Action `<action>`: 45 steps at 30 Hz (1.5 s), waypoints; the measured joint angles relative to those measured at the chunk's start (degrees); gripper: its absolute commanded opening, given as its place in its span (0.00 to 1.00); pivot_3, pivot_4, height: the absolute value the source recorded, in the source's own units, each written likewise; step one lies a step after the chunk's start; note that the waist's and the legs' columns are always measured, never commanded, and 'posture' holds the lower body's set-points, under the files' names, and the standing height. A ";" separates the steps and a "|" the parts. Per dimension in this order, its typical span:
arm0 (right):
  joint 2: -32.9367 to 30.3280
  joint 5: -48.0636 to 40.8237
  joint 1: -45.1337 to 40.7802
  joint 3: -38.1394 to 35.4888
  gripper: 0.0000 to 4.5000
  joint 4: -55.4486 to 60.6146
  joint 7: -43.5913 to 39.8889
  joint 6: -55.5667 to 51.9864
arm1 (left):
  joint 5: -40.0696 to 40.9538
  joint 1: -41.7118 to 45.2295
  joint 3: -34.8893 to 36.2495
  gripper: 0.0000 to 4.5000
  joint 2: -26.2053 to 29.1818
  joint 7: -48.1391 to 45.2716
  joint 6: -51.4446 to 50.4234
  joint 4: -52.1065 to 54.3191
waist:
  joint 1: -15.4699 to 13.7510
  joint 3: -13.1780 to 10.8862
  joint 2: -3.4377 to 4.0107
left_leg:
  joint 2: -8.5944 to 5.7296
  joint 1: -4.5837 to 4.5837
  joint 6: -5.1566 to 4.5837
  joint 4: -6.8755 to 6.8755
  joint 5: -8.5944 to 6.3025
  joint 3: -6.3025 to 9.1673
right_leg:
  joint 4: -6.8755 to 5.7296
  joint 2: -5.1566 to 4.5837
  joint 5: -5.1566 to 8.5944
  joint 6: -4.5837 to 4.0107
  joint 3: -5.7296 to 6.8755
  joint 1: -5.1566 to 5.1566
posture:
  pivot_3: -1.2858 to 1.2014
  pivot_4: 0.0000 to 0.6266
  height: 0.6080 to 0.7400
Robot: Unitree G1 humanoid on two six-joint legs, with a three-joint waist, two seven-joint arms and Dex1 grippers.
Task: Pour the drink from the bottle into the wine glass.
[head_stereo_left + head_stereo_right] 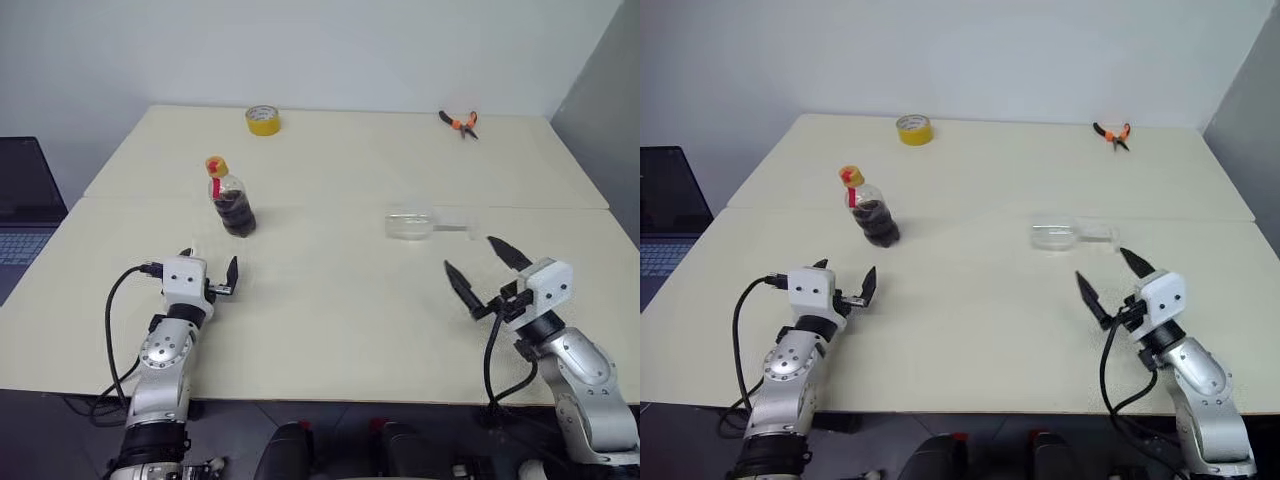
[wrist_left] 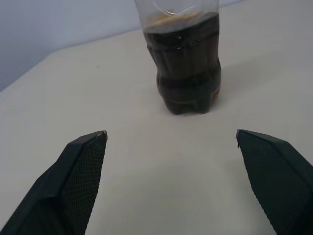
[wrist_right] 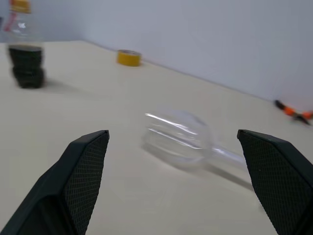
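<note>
At the far left edge, off the table (image 1: 330, 330), sits a dark laptop (image 1: 25, 205). On the cream table's left side the left gripper (image 1: 210, 272) rests low over the surface with its two black fingers spread wide and nothing between them. Just beyond it, a short way ahead, the bottle (image 1: 231, 197) stands upright with its yellow cap on and a red band at the neck; the drink (image 2: 188, 73), dark brown and nearly black, fills its lower rounded body. In the left wrist view the bottle stands ahead of the open fingers, apart from both. Farther back, near the table's rear edge, lies a yellow tape roll (image 1: 262, 120). Right of centre the wine glass (image 1: 418, 224) lies on its side, the bowl pointing left and the thin stem running right; it looks empty. The right gripper (image 1: 488, 268) hovers near the glass on the near side, fingers released and well apart, gripping nothing; the right wrist view shows the glass lying ahead between the two finger pads (image 3: 80, 171) without touching them. At the far right rear corner lie orange-handled pliers (image 1: 460, 123)
</note>
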State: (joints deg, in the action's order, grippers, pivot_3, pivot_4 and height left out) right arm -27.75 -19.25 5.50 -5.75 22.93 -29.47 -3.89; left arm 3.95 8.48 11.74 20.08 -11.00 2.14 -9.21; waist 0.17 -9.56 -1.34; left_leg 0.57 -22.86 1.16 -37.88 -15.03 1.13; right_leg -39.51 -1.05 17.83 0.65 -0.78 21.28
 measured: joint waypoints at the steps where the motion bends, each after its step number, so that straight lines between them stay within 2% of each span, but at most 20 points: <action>1: -0.95 -0.10 -0.20 1.21 1.00 0.78 -1.08 -1.65 | 0.30 0.97 0.16 0.99 0.01 0.28 -2.42 -0.04 | -0.07 -0.01 -0.02 | 0.00 -0.01 0.00 -0.01 0.00 0.01 | 0.00 0.00 0.00 0.00 0.01 0.00 | 0.52 0.24 1.00; 5: -1.72 -1.40 -3.53 5.43 1.00 3.65 -4.30 -6.19 | 3.88 4.04 0.41 0.99 0.00 -2.72 -6.03 0.88 | -0.04 -0.02 -0.04 | 0.01 -0.03 0.01 0.02 0.00 0.05 | 0.03 0.01 0.00 0.00 0.05 0.02 | 0.52 0.24 1.00; 15: -0.83 -2.10 -8.84 7.28 1.00 1.24 -7.68 -7.04 | 7.31 9.04 0.52 0.99 0.57 -7.80 -6.76 -0.54 | -0.05 -0.03 -0.05 | 0.00 -0.03 0.01 0.01 0.00 0.07 | 0.06 0.02 0.00 0.00 0.08 0.01 | 0.52 0.24 1.00; 27: 2.37 0.28 -13.04 11.38 1.00 -0.75 -7.90 -6.90 | 4.12 19.06 0.30 0.99 0.13 -3.41 -3.23 -17.21 | -0.05 -0.04 -0.07 | -0.01 -0.06 0.01 -0.01 0.00 0.08 | 0.06 0.01 -0.01 0.01 0.10 0.04 | 0.52 0.24 1.00; 45: 4.13 2.25 -15.66 12.70 1.00 -0.64 -7.39 -8.06 | 2.94 33.24 -0.09 0.99 0.12 -5.50 7.24 -40.67 | -0.03 -0.05 -0.09 | -0.03 -0.09 0.02 -0.02 0.01 0.07 | 0.04 0.01 -0.01 0.00 0.13 0.08 | 0.52 0.24 1.00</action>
State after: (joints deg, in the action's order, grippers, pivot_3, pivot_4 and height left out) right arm -23.62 -17.00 -10.16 6.95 22.28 -36.86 -11.95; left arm 6.89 41.72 11.65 20.20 -16.50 9.38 -49.89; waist 0.14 -9.61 -1.43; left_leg 0.55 -22.96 1.18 -37.91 -15.02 1.19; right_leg -39.47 -1.04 17.82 0.65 -0.65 21.36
